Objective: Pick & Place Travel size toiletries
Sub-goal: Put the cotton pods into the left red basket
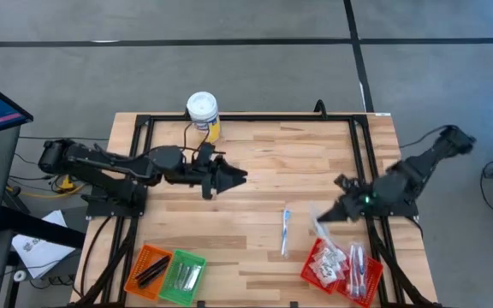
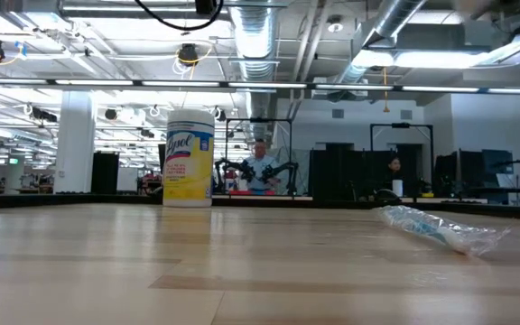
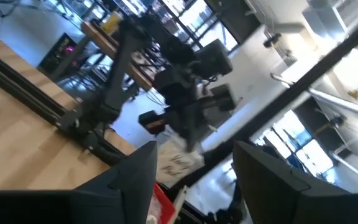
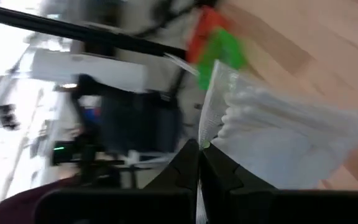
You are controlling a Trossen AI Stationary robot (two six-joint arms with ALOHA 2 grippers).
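Observation:
My right gripper (image 1: 325,217) hangs over the table's right side, just beyond the red basket (image 1: 308,272), shut on a white see-through packet (image 4: 278,134) of the travel size toiletries. Several more sachets and sticks (image 1: 342,263) lie in that basket. A wrapped blue-and-white stick (image 1: 285,231) lies flat on the bare wood near the middle. My left gripper (image 1: 240,178) floats open above the table's left-centre, pointing level toward the right arm, with nothing between its fingers (image 3: 135,177). My right gripper pinches the packet by one edge (image 4: 205,144) between its two shut fingers. The rest of the packet spreads out beyond the fingertips. In the left wrist view the packet (image 3: 179,165) hangs below the gripper, lifted clear of the table.
A white-lidded yellow canister (image 1: 204,114) stands at the far edge, left of centre. An orange basket (image 1: 148,267) with dark items and a green basket (image 1: 183,275) with silvery ones sit at the near left. A black frame (image 1: 362,162) rims the tabletop.

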